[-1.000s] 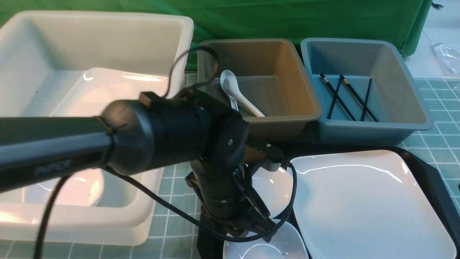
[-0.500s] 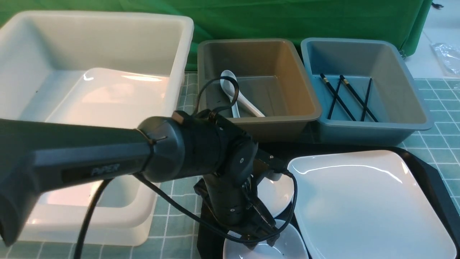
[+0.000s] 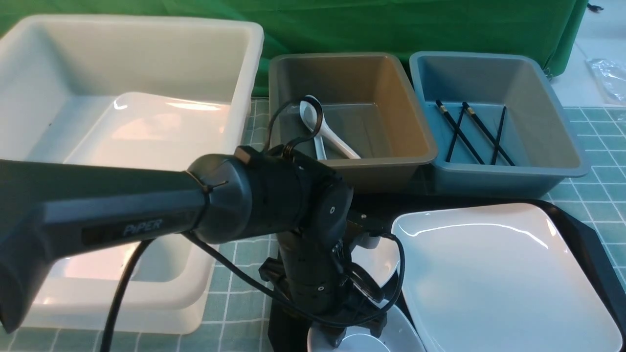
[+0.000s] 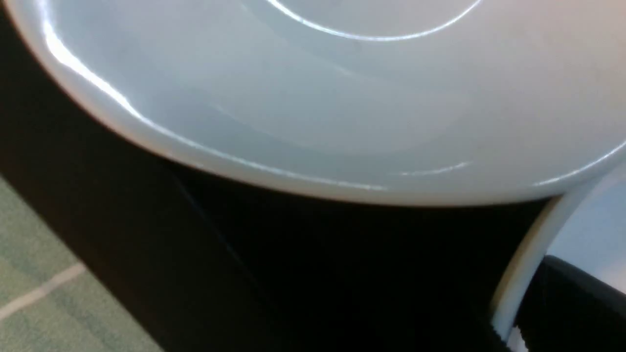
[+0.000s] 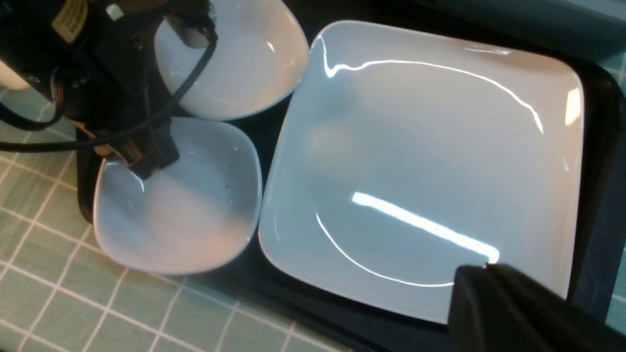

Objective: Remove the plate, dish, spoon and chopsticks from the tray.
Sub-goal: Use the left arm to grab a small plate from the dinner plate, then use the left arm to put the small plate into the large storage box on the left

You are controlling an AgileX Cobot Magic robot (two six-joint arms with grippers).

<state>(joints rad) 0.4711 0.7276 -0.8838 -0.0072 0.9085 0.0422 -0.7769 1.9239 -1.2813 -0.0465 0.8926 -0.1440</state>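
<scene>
The big white plate point(image 3: 499, 278) point(image 5: 425, 161) lies on the black tray point(image 3: 587, 234) point(image 5: 599, 146). Two small white dishes sit beside it on the tray's left part. My left gripper point(image 5: 146, 161) point(image 3: 354, 332) points down at the near dish point(image 5: 195, 215) and is closing on its rim point(image 4: 518, 283), one black finger point(image 4: 572, 303) inside the bowl. The far dish point(image 5: 244, 63) point(image 4: 342, 98) lies free. My right gripper point(image 5: 486, 266) is shut and empty above a corner of the plate. The spoon point(image 3: 323, 129) lies in the brown tub and the chopsticks point(image 3: 469, 132) in the blue tub.
A large white tub point(image 3: 146, 58) at the left holds another white plate. The brown tub point(image 3: 391, 98) and the blue tub point(image 3: 547, 98) stand behind the tray. The left arm's cable point(image 5: 186, 83) hangs over the far dish. A green checked cloth covers the table.
My left arm has come down and forward over the tray, and its fingers have dropped onto the near dish's rim and are closing there. The right arm has stayed still.
</scene>
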